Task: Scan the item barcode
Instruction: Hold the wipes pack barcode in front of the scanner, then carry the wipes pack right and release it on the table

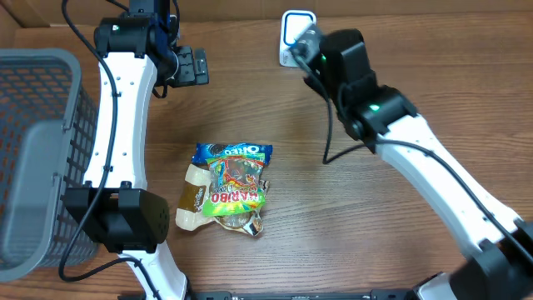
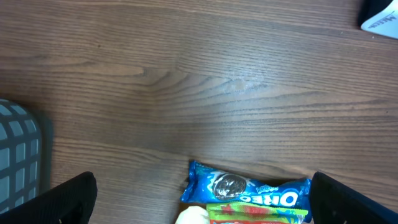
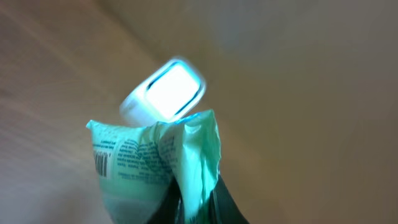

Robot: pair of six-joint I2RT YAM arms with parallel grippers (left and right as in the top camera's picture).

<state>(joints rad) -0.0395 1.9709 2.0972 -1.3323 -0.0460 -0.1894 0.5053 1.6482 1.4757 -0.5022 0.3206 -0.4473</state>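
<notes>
The right end effector (image 3: 198, 209) is closed on a pale green packet (image 3: 155, 155), pinching it at its lower end so that the crumpled top stands up in front of the wrist camera. A printed barcode shows on the packet's left side, in the panel of small text. Just behind the packet's upper edge is the white scanner (image 3: 163, 94), its window glowing bright; the view is too blurred to tell whether packet and scanner touch. From overhead the scanner (image 1: 297, 29) stands at the far edge of the wooden surface (image 1: 333, 242), with the right arm reaching up to it from the lower right. The left end effector (image 1: 190, 67) hangs above the far left part of the surface, its fingers (image 2: 68, 199) spread wide and holding nothing. Below it, in the middle of the surface, lies a small heap of snacks – a blue Oreo pack (image 1: 233, 151) at the far side, a green Haribo bag (image 1: 237, 193) overlapping it, and a tan packet (image 1: 193, 193) touching the bag's left side. A grey mesh basket (image 1: 33, 158) stands at the left edge, well apart from the heap.
</notes>
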